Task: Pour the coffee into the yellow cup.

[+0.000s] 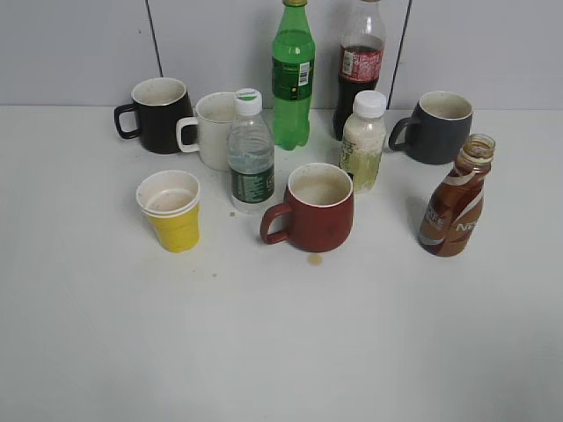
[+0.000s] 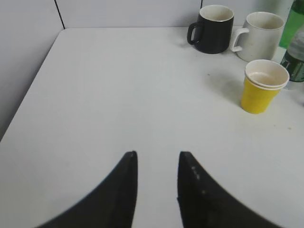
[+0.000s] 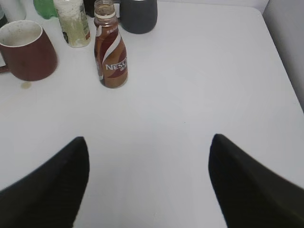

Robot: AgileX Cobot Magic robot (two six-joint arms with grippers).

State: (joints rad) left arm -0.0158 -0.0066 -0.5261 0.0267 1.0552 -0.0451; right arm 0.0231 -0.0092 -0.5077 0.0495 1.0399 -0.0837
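Upright on white bench (image 1: pixel 369 352): brown curvy capless plastic coffee bottle (image 1: pixel 456 211) far right, small yellow paper cup (image 1: pixel 171 211) far left, red ceramic mug (image 1: pixel 312 209) between. Left tool (image 2: pixel 156 164) narrowly parted, empty. Right tool (image 3: pixel 148 152) spread wide, empty.

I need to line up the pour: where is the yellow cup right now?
In the exterior view the yellow cup stands upright at front left, beside the clear water bottle and ahead of the white mug.
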